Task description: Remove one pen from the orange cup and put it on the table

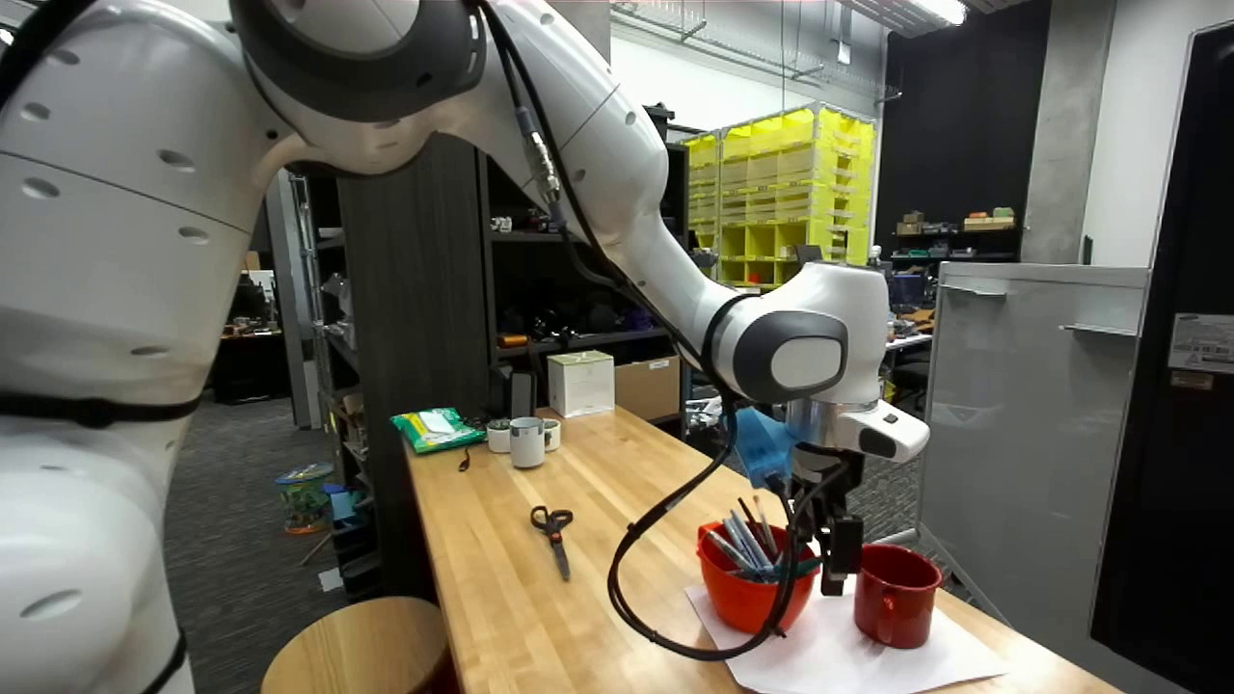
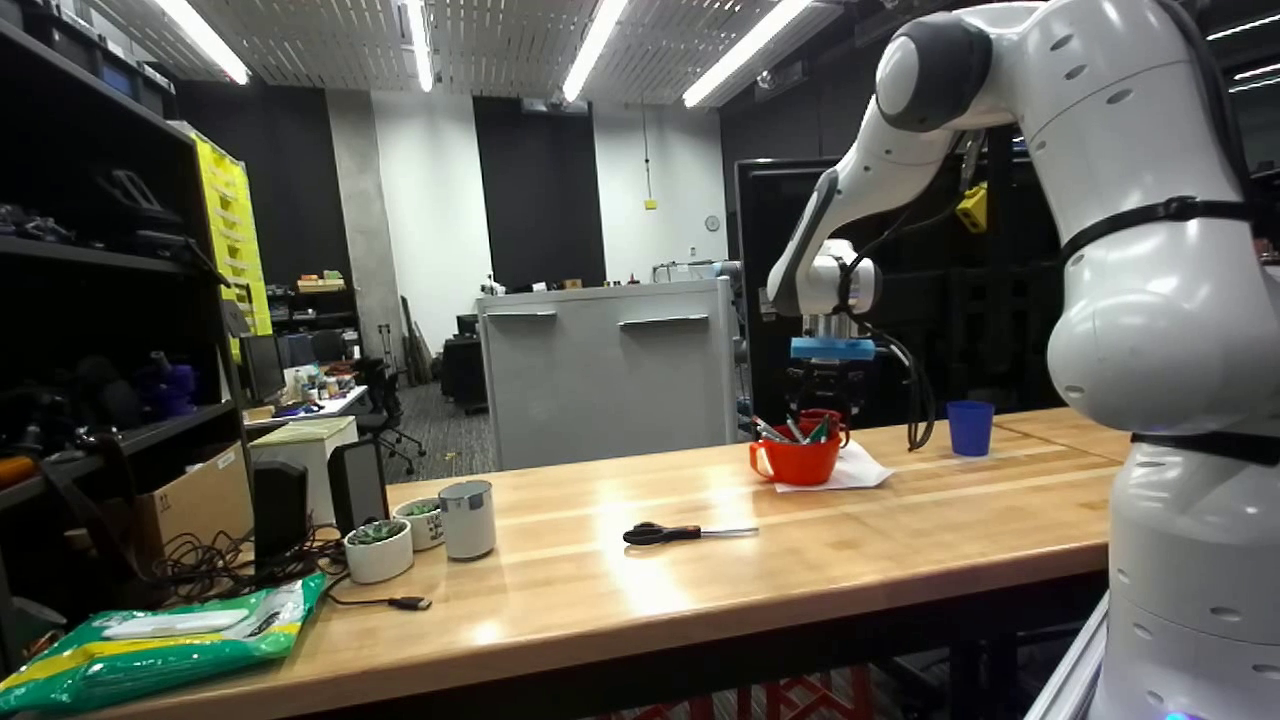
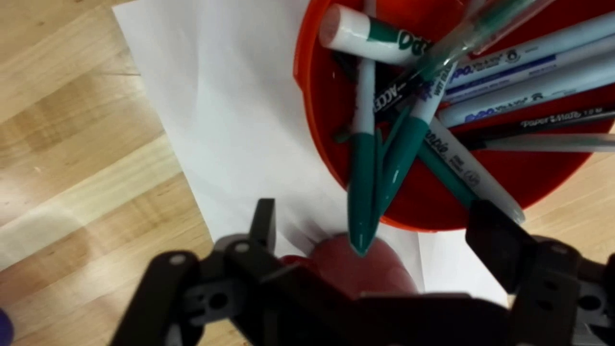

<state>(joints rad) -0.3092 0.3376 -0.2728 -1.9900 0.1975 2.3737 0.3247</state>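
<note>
In the wrist view the gripper (image 3: 377,226) has its fingertips wide apart; between them show green-capped pens (image 3: 362,192), which poke over the rim of the orange cup (image 3: 423,207) at 7 o'clock. Farther out at 7, the red cup (image 3: 348,264) blocks the way. At 9, white paper (image 3: 230,110) gives free room. In an exterior view a loop of black cable (image 1: 631,528) crosses in front of the orange cup. In an exterior view the table (image 2: 570,500) lies open at 9 o'clock from that cup; scissors (image 2: 660,535) lie at 8, and a blue cup (image 2: 970,430) stands at 3.
</note>
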